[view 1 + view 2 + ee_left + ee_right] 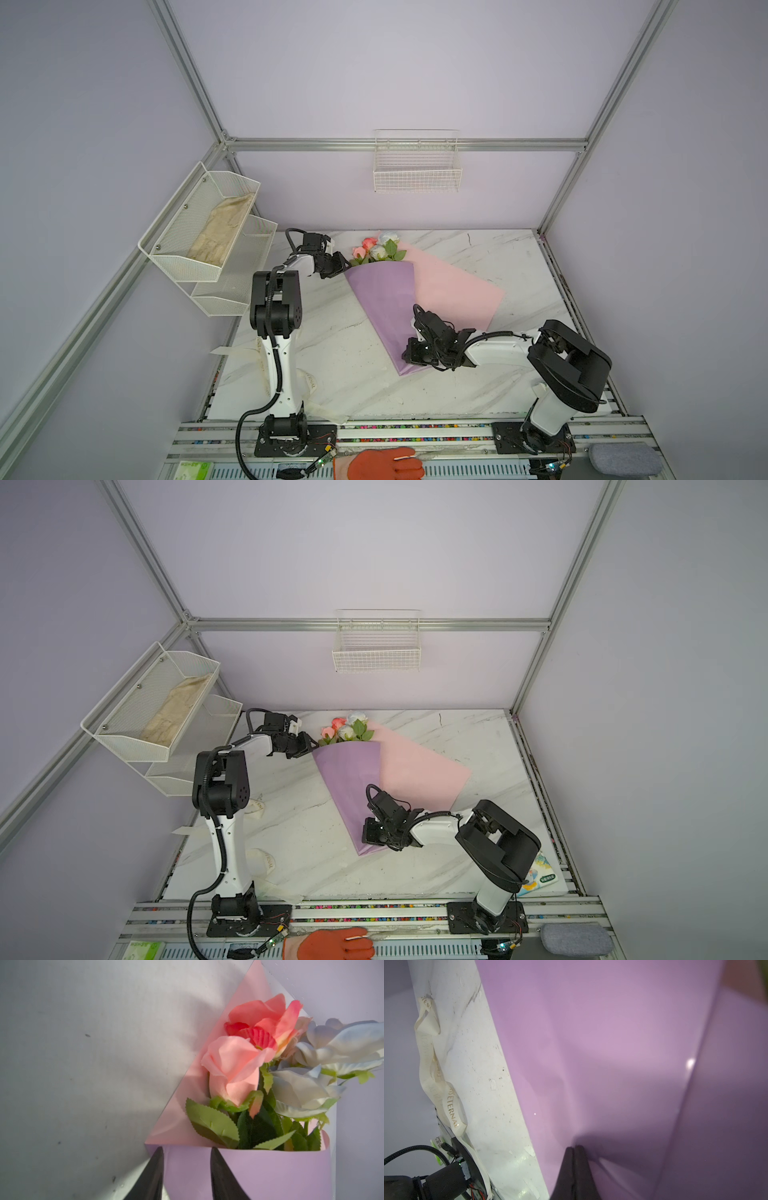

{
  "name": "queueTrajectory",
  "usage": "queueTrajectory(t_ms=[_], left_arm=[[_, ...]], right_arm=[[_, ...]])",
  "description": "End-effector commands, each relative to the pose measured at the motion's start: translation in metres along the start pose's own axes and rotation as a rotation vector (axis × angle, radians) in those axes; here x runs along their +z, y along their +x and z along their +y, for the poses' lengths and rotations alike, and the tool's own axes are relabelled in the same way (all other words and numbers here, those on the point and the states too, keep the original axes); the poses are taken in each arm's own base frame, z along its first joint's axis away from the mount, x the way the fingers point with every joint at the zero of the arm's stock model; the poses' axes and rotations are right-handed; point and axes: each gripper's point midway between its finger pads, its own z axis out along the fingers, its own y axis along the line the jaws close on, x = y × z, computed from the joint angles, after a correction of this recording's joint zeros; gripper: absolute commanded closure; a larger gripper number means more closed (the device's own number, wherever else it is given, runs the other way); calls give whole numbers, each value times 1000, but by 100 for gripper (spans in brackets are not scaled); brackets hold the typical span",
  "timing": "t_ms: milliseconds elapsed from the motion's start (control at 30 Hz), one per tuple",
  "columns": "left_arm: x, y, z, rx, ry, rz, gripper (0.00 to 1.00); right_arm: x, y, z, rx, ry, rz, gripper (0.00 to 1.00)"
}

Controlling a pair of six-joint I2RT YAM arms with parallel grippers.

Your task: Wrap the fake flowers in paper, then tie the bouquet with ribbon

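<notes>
Finding: wrapping part done, tying not begun.

The bouquet (386, 307) lies flat on the marble table (332, 374), mid-table, with its point toward the near edge. The fake flowers (378, 249) stick out at the far end. The lilac flap is folded across the stems from the left. The pink inner face (453, 295) lies spread open to the right, not folded over.

The left gripper (187, 1149) is at the far-left corner of the lilac fold. Its jaws stand moderately apart, with the paper showing between them and nothing clamped. The right gripper (574, 1147) bears on the lilac paper near the point, jaws pressed together. Whether any paper is pinched between them cannot be told.

The cream lettered ribbon (452, 1109) lies loose at the near-left of the table, well apart from the bouquet.

Outstanding, in my judgement: close the right flap, bring the ribbon around the stems, and knot it.
</notes>
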Motion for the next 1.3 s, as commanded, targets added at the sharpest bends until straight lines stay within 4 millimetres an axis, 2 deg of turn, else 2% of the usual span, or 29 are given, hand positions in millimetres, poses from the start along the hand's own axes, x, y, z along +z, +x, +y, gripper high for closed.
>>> queueTrajectory(t_ms=[0,67,167,267,367,500,600,667,733,867,1000,1133,1267], left_arm=[[-45,-40,-39,71,35,-101,60],[-60,-39,-56,74,75,-108,58],[-79,-23,-82,77,119,-98,56],[-88,15,-108,88,147,-59,56],[-87,72,-128,106,161,17,60],[-77,154,-151,113,184,139,70],[-70,214,-168,119,221,230,75],[-69,244,-176,137,236,279,77],[-68,267,-174,136,219,316,78],[-68,298,-179,137,230,368,81],[-62,329,-174,157,211,431,83],[-57,354,-161,155,177,493,86],[-58,369,-154,171,165,507,86]], right_arm=[[5,25,-40,38,146,83,98],[4,23,-39,43,142,76,98],[3,23,-38,58,137,69,98],[0,21,-36,60,131,60,97],[-6,16,-28,50,110,40,96],[-11,11,-18,35,85,26,95],[-13,11,-17,31,87,27,95],[-14,14,-21,38,98,33,95],[-17,14,-24,33,115,31,95],[-22,17,-27,33,116,30,95],[-26,21,-37,37,155,32,96],[-25,24,-42,36,171,40,96],[-26,23,-46,31,195,37,96]])
